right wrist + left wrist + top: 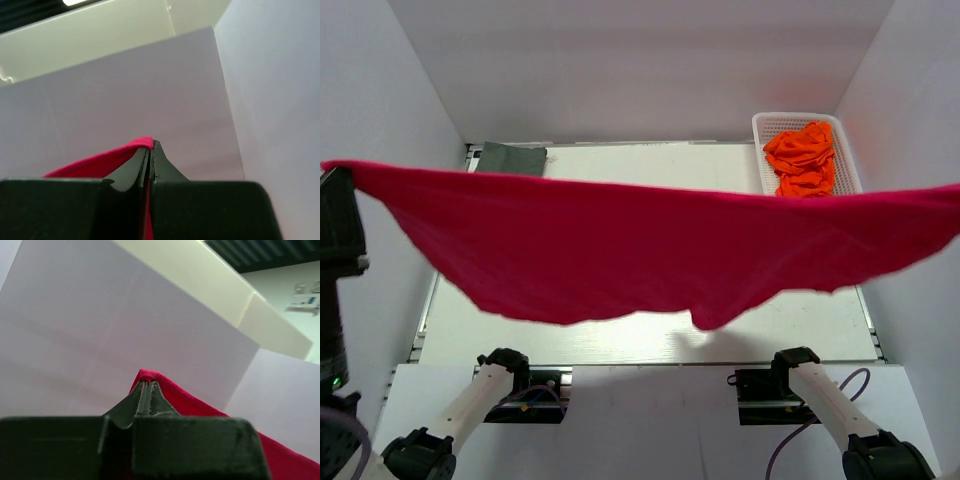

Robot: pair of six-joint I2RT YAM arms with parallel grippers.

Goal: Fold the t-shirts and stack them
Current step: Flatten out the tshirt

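Well, the red t-shirt hangs stretched wide in the air, high over the table. My left gripper is pinched tight on its corner at 9 o'clock. My right gripper is pinched tight on the corner at 3 o'clock. Its top edge runs almost straight from side to side. Its bottom edge is wavy, with one point dipping down near the middle. Under it, a strip of table shows at 6 o'clock. Close on both sides stand white walls. At 11 o'clock, a grey-green t-shirt lies flat by the far table edge. At 1 o'clock, orange t-shirts are heaped in a white basket.
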